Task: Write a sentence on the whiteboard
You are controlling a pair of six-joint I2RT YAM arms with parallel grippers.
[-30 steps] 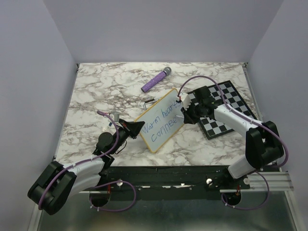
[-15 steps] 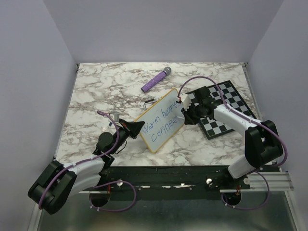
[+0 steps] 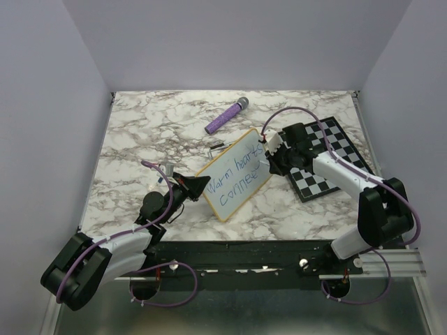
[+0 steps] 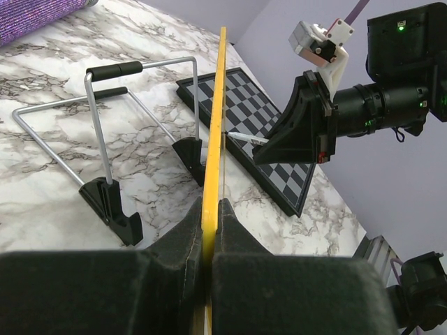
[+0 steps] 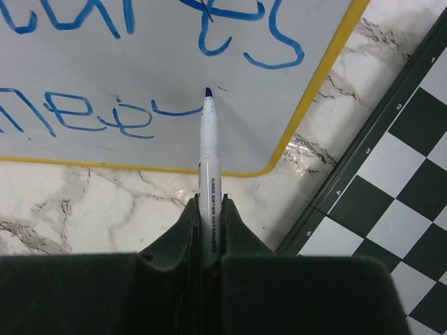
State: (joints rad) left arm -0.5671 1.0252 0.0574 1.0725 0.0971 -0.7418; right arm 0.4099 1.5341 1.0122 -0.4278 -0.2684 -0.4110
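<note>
left gripper (image 4: 209, 230): clamped on yellow frame of whiteboard (image 3: 234, 174), mid-table, propped tilted | right gripper (image 5: 208, 209): shut around marker (image 5: 207, 136), tip at lower line of sentence (image 3: 236, 172) | risk: could twist board in the grip if pressed hard; could smear fresh ink

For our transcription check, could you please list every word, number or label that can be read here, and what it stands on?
"Warm hearts": blue handwriting, upper line on the small yellow-framed whiteboard.
"Connec" plus an unfinished stroke: lower line, same whiteboard.
Print on the white marker barrel: too small to read.
Small characters on the black-and-white chessboard border: too blurred to read.
</note>
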